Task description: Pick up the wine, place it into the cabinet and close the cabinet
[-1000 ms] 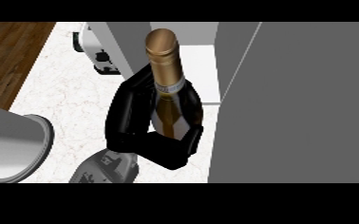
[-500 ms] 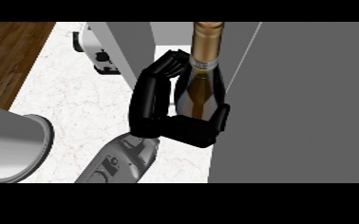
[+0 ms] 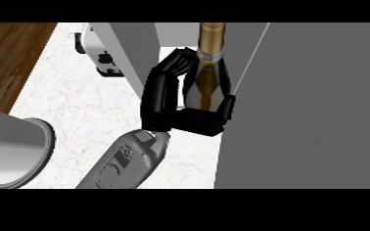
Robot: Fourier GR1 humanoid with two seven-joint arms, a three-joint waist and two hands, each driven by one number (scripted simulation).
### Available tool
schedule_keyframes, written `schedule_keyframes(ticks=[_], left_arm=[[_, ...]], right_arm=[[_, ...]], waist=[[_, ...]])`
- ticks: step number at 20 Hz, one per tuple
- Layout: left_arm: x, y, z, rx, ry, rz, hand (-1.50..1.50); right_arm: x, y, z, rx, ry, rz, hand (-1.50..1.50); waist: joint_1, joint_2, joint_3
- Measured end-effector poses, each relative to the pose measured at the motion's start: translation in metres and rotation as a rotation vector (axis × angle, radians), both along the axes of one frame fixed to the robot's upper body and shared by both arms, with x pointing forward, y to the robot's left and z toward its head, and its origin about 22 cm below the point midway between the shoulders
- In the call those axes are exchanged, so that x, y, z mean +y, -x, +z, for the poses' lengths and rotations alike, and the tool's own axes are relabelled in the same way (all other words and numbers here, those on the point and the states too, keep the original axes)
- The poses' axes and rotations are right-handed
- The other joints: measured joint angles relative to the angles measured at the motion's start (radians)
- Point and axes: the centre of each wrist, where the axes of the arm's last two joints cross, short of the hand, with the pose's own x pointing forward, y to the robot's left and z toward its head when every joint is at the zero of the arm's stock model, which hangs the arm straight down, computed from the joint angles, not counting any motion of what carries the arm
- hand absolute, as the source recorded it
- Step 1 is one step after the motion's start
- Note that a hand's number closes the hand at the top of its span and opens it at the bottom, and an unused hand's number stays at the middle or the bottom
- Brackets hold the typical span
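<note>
The wine bottle point(image 3: 208, 76) is dark with a gold neck and foil top. It stands almost upright in the narrow opening of the grey cabinet, between the cabinet's left wall point(image 3: 133, 54) and a large grey panel point(image 3: 303, 107) on the right. My left hand point(image 3: 160, 95) is shut on the bottle. Its fingers curl round the shoulder from the left and its thumb crosses the lower body. The bottle's base is hidden behind the hand. My grey forearm point(image 3: 127, 161) comes up from the lower edge. No right hand shows.
The white marble counter point(image 3: 80, 107) spreads to the left, with wooden floor point(image 3: 22, 54) beyond its edge. A white appliance point(image 3: 98, 54) sits behind the cabinet's left wall. A rounded grey shape point(image 3: 22, 151) fills the lower left edge.
My left hand has carried the bottle to the right and farther in, from in front of the cabinet into its opening. The bottle has gone from tilted to almost upright.
</note>
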Motion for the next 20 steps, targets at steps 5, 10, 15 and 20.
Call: schedule_keyframes(ticks=[5,10,15,20], left_arm=[[0.003,-0.004,-0.011,0.019,0.036,0.021,1.5],[0.005,-0.012,-0.03,0.023,0.016,0.044,1.5],[0.005,-0.015,-0.053,0.017,-0.059,0.07,1.5],[0.009,-0.03,-0.064,-0.001,-0.095,0.099,1.5]], right_arm=[[0.004,0.002,-0.002,0.008,-0.011,0.018,-1.5],[-0.002,0.0,0.001,-0.008,-0.001,-0.008,-1.5],[0.006,-0.001,0.0,-0.005,-0.019,0.018,-1.5],[0.006,-0.001,-0.001,-0.014,-0.022,0.018,-1.5]], waist=[[-0.002,0.0,0.0],[0.0,0.0,0.0],[0.001,0.0,0.0],[0.0,0.001,0.0]])
